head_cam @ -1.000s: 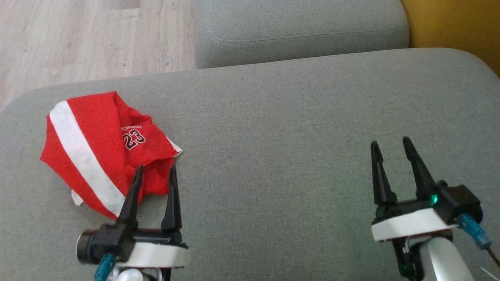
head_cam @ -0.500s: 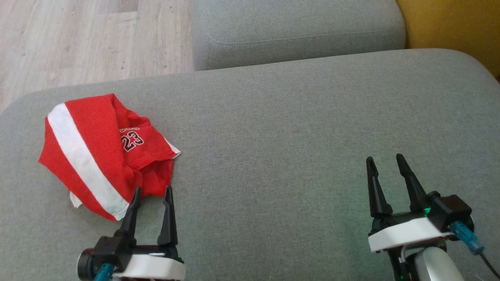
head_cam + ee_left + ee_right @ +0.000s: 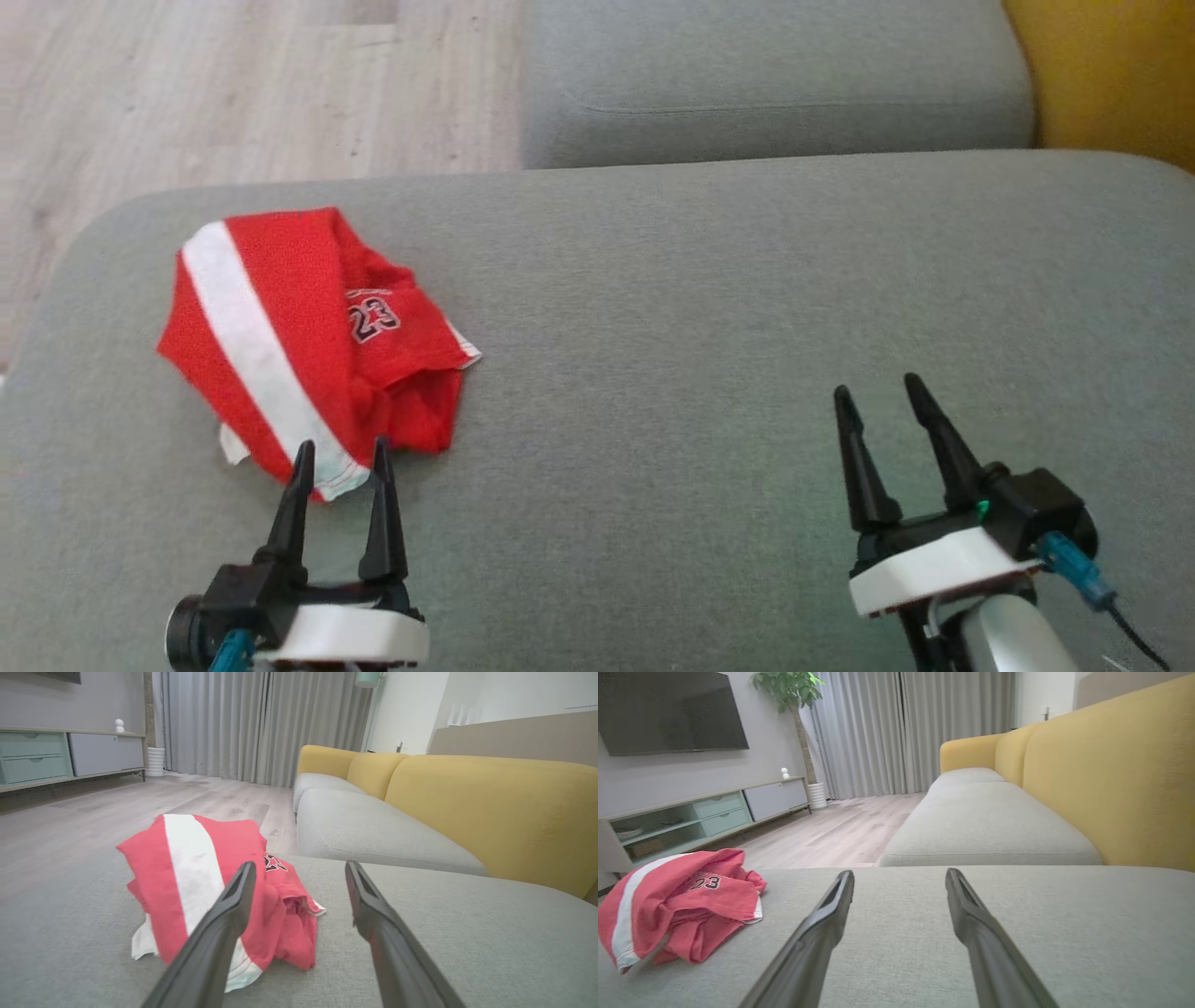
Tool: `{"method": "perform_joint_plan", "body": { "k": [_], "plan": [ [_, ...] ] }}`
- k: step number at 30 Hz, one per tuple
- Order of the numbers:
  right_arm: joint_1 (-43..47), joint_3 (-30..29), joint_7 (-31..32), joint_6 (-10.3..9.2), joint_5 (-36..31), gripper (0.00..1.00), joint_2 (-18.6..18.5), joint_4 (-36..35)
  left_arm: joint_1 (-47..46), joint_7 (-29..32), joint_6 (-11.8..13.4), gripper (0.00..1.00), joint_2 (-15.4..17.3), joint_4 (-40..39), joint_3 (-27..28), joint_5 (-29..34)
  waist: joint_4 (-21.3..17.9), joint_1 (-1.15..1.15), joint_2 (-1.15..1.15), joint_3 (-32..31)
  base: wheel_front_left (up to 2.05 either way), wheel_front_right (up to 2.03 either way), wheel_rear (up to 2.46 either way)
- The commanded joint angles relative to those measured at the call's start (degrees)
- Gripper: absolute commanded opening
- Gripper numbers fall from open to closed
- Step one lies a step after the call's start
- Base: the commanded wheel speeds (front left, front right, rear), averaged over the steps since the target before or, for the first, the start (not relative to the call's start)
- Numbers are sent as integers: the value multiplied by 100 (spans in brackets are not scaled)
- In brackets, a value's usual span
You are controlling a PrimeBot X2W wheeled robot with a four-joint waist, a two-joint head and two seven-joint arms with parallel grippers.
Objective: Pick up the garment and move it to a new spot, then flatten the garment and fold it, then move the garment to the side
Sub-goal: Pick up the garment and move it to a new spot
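Observation:
The garment (image 3: 308, 345) is a crumpled red jersey with a white stripe and the number 23, lying on the left part of the grey sofa cushion (image 3: 709, 308). My left gripper (image 3: 342, 451) is open, its fingertips at the garment's near edge with nothing between them. In the left wrist view the garment (image 3: 205, 882) lies just beyond the left gripper (image 3: 299, 868). My right gripper (image 3: 876, 385) stands open over bare cushion far to the right. In the right wrist view the garment (image 3: 677, 900) lies at the left, well apart from the right gripper (image 3: 899, 873).
A second grey seat cushion (image 3: 775, 84) lies beyond the one under me, with a yellow backrest (image 3: 1111, 75) at the right. Wooden floor (image 3: 233, 93) drops off past the cushion's far left edge. A TV cabinet (image 3: 700, 812) stands across the room.
The head camera has shifted, so the whole scene sits further right. Both grippers have drawn back toward me; the left fingertips went from over the garment to its near edge. The garment lies as before.

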Motion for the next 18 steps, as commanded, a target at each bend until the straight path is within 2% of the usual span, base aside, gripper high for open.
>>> {"method": "perform_joint_plan", "body": {
  "k": [1,18],
  "plan": [
    [-165,155,-62,-4,-28,100,-44,-168,-134,-56,28,100,-11,-194,213,7,110,0,0,-26,0,0,0],
    [-14,960,-62,-4,302,100,-44,-87,165,-56,112,100,-12,-343,465,92,1163,0,0,-258,0,0,0]
  ]
}}
